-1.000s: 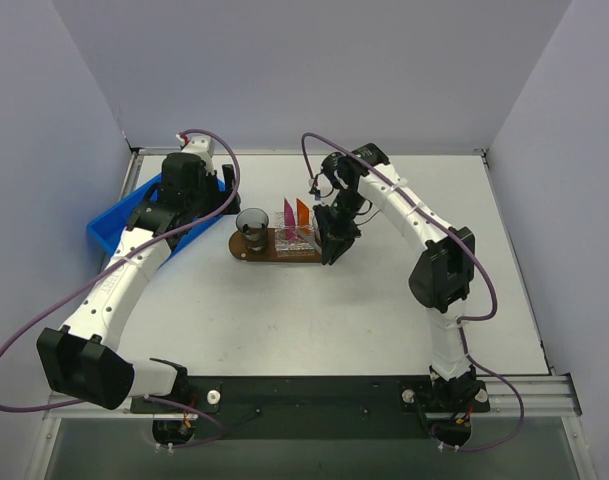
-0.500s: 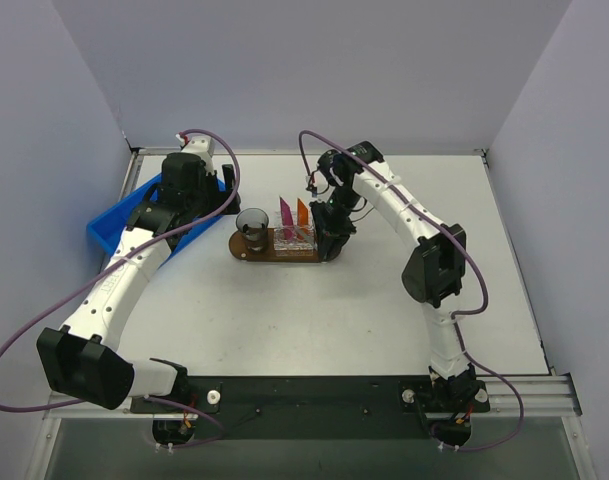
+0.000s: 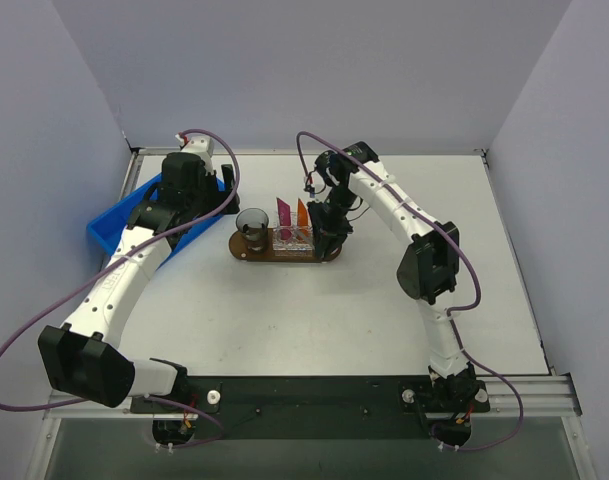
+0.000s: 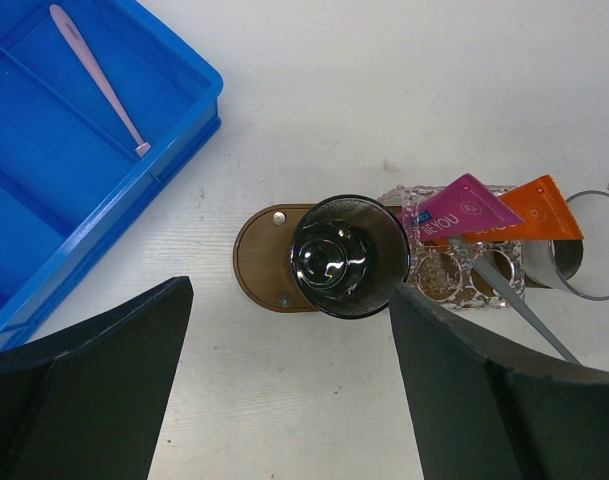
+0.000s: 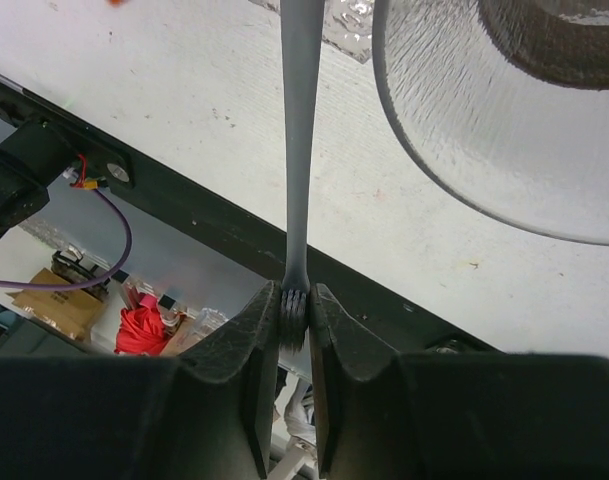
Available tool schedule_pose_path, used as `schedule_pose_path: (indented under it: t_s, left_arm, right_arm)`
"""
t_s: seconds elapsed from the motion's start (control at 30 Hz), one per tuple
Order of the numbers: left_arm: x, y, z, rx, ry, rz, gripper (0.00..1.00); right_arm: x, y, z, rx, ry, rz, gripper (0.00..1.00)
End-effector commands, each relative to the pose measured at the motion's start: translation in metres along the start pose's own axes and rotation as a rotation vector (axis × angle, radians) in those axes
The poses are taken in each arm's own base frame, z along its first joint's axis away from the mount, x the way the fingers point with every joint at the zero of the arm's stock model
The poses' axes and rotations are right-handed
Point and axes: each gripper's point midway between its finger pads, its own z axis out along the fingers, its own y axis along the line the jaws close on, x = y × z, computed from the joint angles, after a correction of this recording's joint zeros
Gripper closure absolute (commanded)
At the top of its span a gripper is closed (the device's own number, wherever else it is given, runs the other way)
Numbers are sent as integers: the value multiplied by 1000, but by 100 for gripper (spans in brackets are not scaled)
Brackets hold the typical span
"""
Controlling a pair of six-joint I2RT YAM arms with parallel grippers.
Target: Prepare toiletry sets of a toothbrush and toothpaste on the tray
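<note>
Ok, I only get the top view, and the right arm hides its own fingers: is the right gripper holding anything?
Observer: Yes, the right gripper pinches the end of a grey brush.
Operator: Where's the other end?
Observer: It reaches the clear holder on the tray.
Operator: Any more brushes to fetch?
Observer: One pink brush lies in the blue bin.
</note>
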Motion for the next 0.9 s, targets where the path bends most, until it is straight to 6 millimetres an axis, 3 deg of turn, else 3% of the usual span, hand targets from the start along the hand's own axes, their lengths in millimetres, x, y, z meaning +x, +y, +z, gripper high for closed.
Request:
schedule_pose_path:
  t_s: [0.0, 0.23, 0.47, 0.53, 0.87]
  left_arm:
    - [-20, -1, -5, 3, -51, -1, 9]
    - [-19, 0, -5, 0, -50, -3, 9]
    - [-19, 0, -5, 1, -48, -5, 9]
    - [-19, 0, -5, 2, -51, -5, 9]
    - [-19, 0, -7, 0, -53, -5, 9]
  right_arm:
    - [30, 0, -17, 12, 111, 62, 86]
    - [26, -1, -22, 11, 82, 62, 70]
    - [21, 2, -26, 2, 43, 57, 63]
    - [19, 3, -27, -3, 30, 55, 54]
    - [7, 8, -40, -27, -72, 28, 50]
